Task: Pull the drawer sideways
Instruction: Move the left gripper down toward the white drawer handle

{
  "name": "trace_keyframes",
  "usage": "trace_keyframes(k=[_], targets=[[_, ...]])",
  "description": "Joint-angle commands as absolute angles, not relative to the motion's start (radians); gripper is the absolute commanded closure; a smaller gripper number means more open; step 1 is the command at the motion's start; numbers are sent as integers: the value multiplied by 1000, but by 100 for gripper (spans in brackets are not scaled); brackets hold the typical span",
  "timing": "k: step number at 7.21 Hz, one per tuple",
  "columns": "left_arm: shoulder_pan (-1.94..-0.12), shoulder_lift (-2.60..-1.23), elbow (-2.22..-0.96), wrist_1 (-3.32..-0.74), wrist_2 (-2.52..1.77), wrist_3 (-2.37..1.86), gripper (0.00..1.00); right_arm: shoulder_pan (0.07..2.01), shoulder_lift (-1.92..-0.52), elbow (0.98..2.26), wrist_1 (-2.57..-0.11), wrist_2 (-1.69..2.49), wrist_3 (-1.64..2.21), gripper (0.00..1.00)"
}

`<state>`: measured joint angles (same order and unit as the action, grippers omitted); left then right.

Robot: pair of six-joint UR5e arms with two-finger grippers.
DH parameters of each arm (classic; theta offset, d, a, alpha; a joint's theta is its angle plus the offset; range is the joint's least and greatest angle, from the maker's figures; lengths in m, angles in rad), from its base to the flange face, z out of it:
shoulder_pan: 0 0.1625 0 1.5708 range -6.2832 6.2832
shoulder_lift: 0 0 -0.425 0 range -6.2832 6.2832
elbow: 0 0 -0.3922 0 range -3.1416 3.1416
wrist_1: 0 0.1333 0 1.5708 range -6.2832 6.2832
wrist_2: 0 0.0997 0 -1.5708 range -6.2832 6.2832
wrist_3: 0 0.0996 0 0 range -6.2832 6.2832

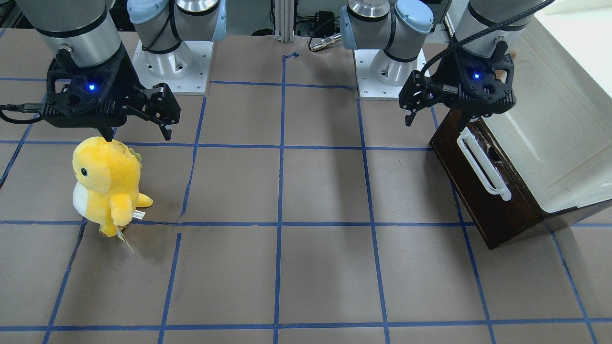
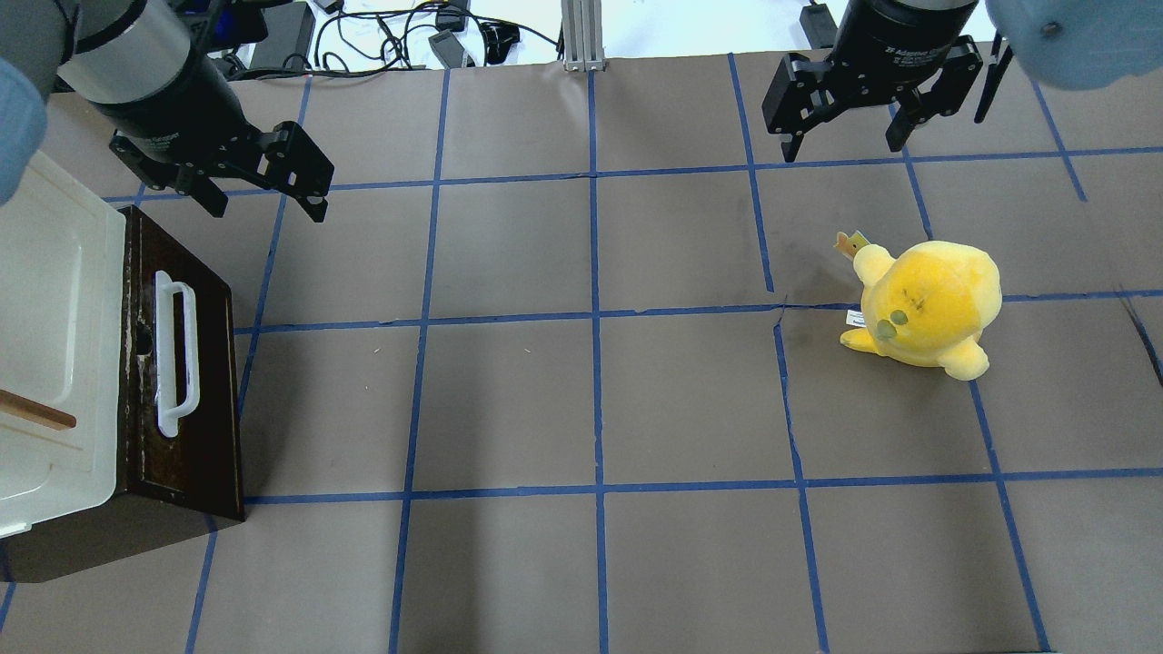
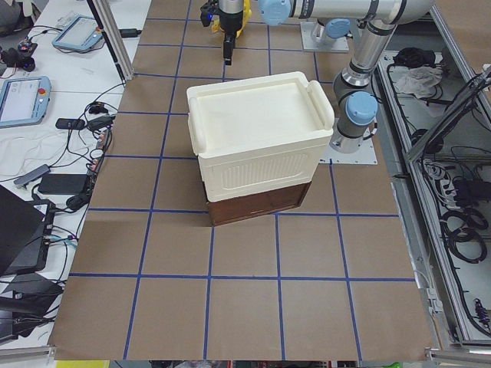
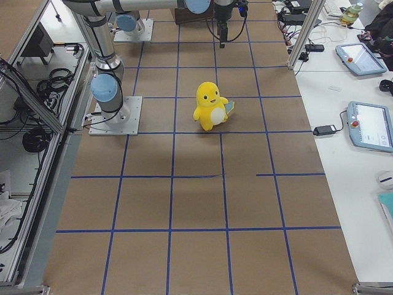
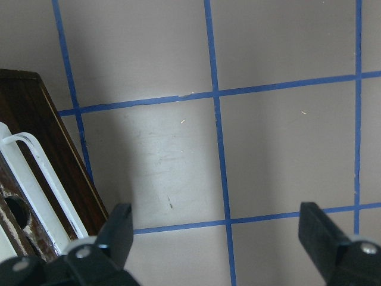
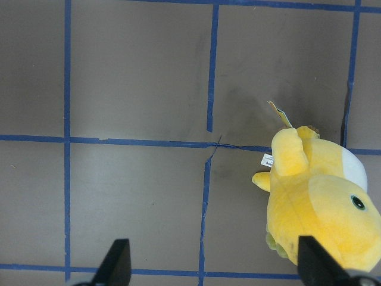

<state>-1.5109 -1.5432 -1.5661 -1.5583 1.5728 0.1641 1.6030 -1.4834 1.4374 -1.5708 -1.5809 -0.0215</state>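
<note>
I'm watching the dark brown wooden drawer front [image 2: 213, 381] at the left end of the brown-paper table w/ blue tape grid [image 2: 591, 409]. It's sitting under the big cream-white plastic cabinet [image 2: 54, 318], facing right toward the table centre, and by my read it isn't pulled out yet. Its long white bar handle [image 2: 164, 363] is running near-to-far in the overhead view, so the pull direction I'm judging is rightward, square to that bar. The left gripper [image 2: 270, 204] is hanging just past the handle's far end and a bit to the right of the panel, touching nothing. It's pointing down w/ jaws spread wide and empty. The left wrist cam is showing the handle at lower left, next to one fingertip [image 5: 119, 226]. The fingers are lining up approx. left-right, i.e. across the bar, which I'm reckoning suits straddling it. So I'm expecting a shift left and nearer along the handle, then a drop. The right gripper [image 2: 842, 136] is well apart at the far right, also open and empty. It's hovering beyond the yellow plush dinosaur toy [image 2: 927, 309], so the left arm is clearly the nearer one for this job.
</note>
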Motion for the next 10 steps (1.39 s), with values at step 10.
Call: trace_keyframes(k=[10], targets=[[-1511,-1539,-1548,-1543,1559,161,0,1603,-1483,1437,-1571,-1580,-21,0]])
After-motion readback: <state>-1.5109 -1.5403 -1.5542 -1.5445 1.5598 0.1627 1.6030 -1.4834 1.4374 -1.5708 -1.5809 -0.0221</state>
